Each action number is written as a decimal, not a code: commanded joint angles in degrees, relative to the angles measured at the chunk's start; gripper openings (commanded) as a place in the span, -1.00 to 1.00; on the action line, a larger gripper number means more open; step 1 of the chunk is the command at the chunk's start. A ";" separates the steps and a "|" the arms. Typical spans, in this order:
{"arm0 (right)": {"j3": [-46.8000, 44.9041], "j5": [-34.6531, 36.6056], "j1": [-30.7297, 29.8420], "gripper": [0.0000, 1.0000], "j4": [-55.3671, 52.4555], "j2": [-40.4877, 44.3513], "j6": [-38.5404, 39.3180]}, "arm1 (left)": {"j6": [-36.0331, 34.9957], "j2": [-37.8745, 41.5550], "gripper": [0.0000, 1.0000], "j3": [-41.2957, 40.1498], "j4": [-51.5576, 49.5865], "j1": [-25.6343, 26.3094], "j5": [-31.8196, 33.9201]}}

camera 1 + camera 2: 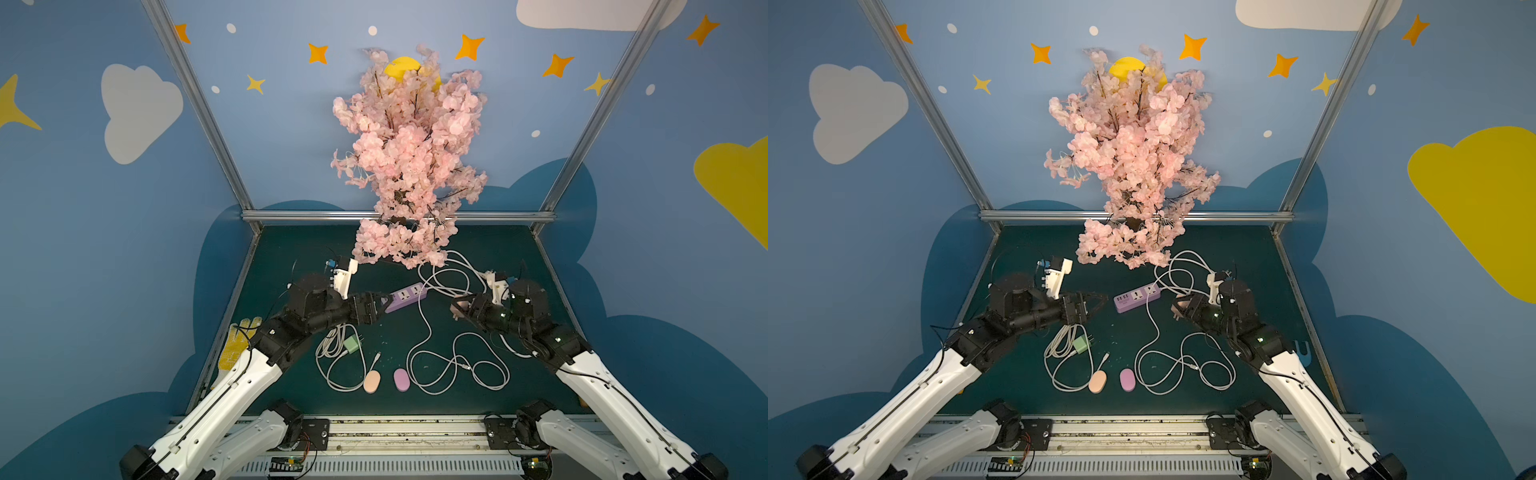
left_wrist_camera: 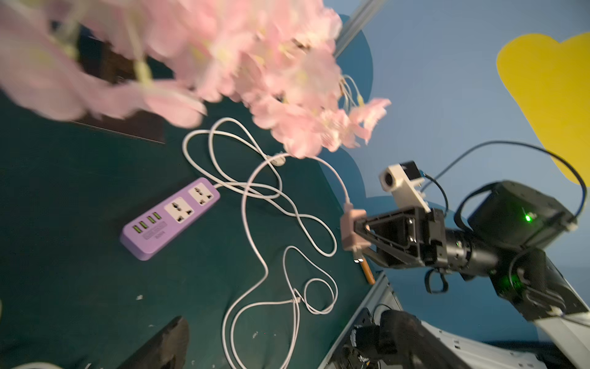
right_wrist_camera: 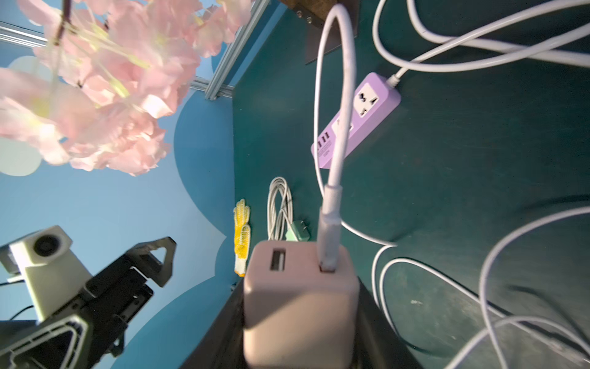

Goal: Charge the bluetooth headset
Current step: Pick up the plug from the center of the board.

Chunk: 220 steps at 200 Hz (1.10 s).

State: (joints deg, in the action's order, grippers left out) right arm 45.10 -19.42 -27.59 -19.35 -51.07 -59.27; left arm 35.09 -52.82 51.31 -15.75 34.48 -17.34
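Observation:
Two small oval headset cases lie near the table's front: a peach one [image 1: 371,381] [image 1: 1098,382] and a purple one [image 1: 401,380] [image 1: 1127,379]. A purple power strip [image 1: 405,296] [image 2: 172,220] [image 3: 357,121] lies mid-table. My right gripper [image 1: 457,309] is shut on a pale pink charger block [image 3: 300,303] [image 2: 352,230], held above the table to the strip's right. A white cable [image 3: 335,134] is plugged into the block; its loops [image 1: 457,365] trail over the mat. My left gripper [image 1: 380,307] stands open and holds nothing, at the strip's left end.
A green charger [image 1: 352,344] with a bundled white cable lies front left, its loose plug [image 1: 377,355] near the peach case. A pink blossom tree [image 1: 411,166] overhangs the back. The strip's cord [image 1: 449,270] coils at the back right. A yellow glove [image 1: 239,345] lies at the left edge.

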 commanded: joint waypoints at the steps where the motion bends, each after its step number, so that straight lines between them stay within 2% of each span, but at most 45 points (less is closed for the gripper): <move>1: 2.50 -4.31 -0.16 -0.96 6.97 -0.52 -6.27 | -2.46 -0.07 1.00 -1.13 4.15 5.95 3.46; 38: 4.53 -5.13 -0.27 -0.92 6.09 0.29 -8.31 | -12.86 -0.74 0.83 -5.61 12.84 18.72 14.49; 59: 4.47 -5.10 -0.27 -0.91 6.08 1.21 -9.45 | -16.42 -3.41 0.78 -5.34 15.92 23.27 18.30; 113: 3.46 -6.25 -1.10 -0.91 8.46 1.41 -13.45 | -10.70 -14.25 0.74 -2.36 26.40 24.20 22.13; 147: 2.64 -5.89 -1.85 -0.91 11.09 0.85 -14.73 | -10.31 -19.90 0.73 1.75 29.55 25.09 23.93; 185: 2.20 -5.89 -2.27 -0.91 12.35 0.02 -15.38 | -10.05 -22.16 0.61 2.91 34.05 25.55 23.89; 220: 2.19 -6.33 -2.31 -0.91 13.41 -0.58 -15.96 | -10.20 -25.04 0.40 5.45 34.12 25.67 23.96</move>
State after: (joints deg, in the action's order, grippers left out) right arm 47.72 -24.97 -29.52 -9.34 -51.53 -74.59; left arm 24.97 -76.03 54.28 16.14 59.96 6.09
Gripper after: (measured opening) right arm 0.441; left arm 0.723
